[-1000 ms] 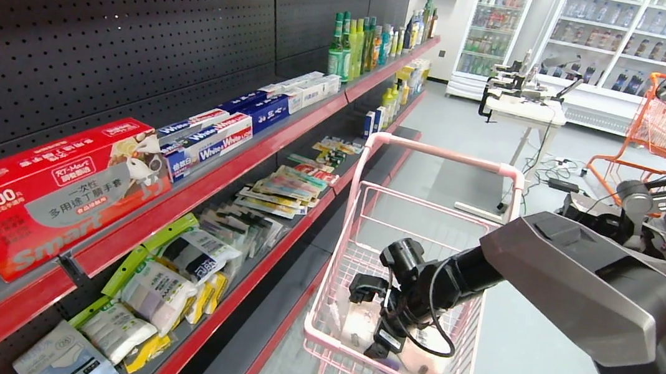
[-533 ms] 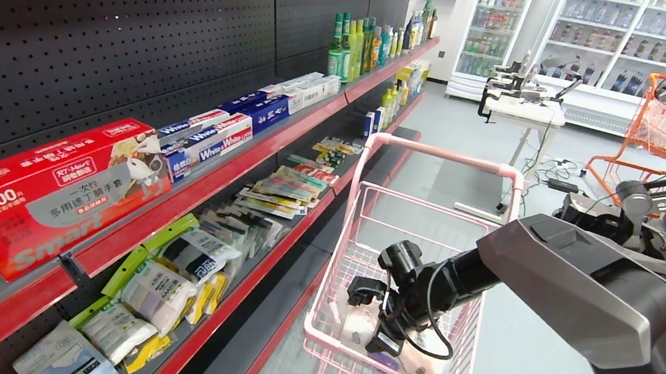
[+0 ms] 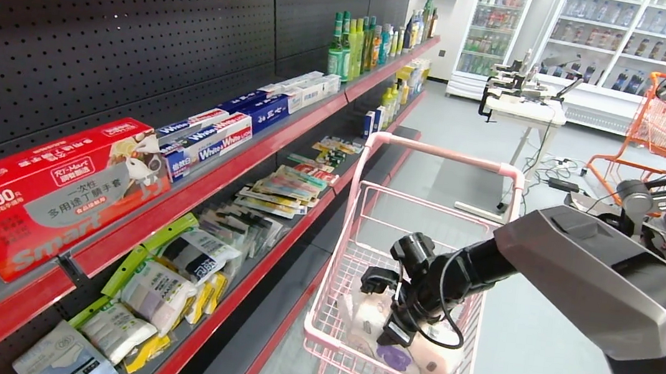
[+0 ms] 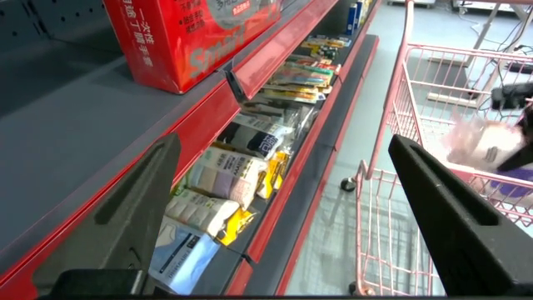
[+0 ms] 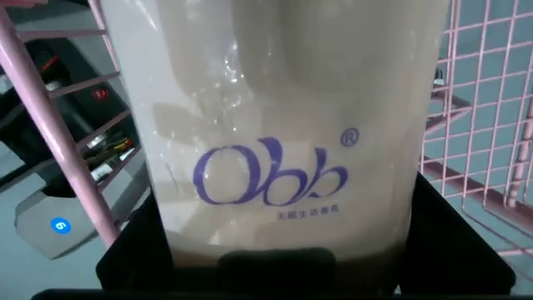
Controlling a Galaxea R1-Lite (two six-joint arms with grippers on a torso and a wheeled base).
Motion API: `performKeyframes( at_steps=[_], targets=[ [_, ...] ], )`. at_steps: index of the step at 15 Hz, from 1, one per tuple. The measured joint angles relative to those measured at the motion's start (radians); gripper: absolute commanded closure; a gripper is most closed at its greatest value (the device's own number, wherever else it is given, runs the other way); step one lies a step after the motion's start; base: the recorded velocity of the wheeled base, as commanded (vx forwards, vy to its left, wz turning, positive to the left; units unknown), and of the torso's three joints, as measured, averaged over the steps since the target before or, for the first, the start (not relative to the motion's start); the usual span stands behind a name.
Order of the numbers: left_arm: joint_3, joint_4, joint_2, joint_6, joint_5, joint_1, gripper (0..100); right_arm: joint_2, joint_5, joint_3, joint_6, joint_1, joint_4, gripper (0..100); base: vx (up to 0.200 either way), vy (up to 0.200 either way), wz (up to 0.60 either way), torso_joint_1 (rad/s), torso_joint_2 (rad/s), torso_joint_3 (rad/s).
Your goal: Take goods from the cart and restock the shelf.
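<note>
Inside the pink shopping cart (image 3: 437, 154), toward its near end, the right gripper (image 3: 393, 329) reaches down over the cart's right rim. Its two dark fingers (image 5: 137, 250) are pressed against opposite sides of a plastic-wrapped pack of paper rolls (image 3: 363, 317). In the right wrist view the pale pack (image 5: 275, 125) bears purple lettering and sits squarely between the fingers, with the cart's pink wire wall just behind it. From the head view the pack sits low in the basket, at the near end. Whether it rests on the cart's floor or hangs just above it cannot be told.

The left gripper (image 4: 283, 142) hangs over the aisle by the near end of the upper shelf (image 3: 208, 185), close to the red front edge. Its fingers (image 4: 141, 208) are spread wide with nothing between them.

A large red box of disposable gloves (image 3: 50, 192) lies along that shelf's front edge at its near end. Toothpaste cartons (image 3: 207, 138) come next along the shelf, and green and yellow bottles (image 3: 349, 41) stand toward the far end. On the shelf below, soft white and yellow packets (image 3: 172, 281) crowd the near end, and flat card-backed items (image 3: 283, 187) lie farther along.

The cart stands in the aisle just beside the shelving, its handle at the far end.
</note>
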Motion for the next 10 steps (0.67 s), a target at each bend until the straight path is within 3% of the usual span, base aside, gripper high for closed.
performKeyframes(
  at_steps=[10],
  targets=[
    [0.0, 0.0, 0.0, 0.0, -0.001, -0.001, 0, -0.156, -0.058, -0.056, 0.136, -0.101, 0.018, 100, 0.0, 0.0, 0.0, 0.0, 0.0, 0.0]
  ],
)
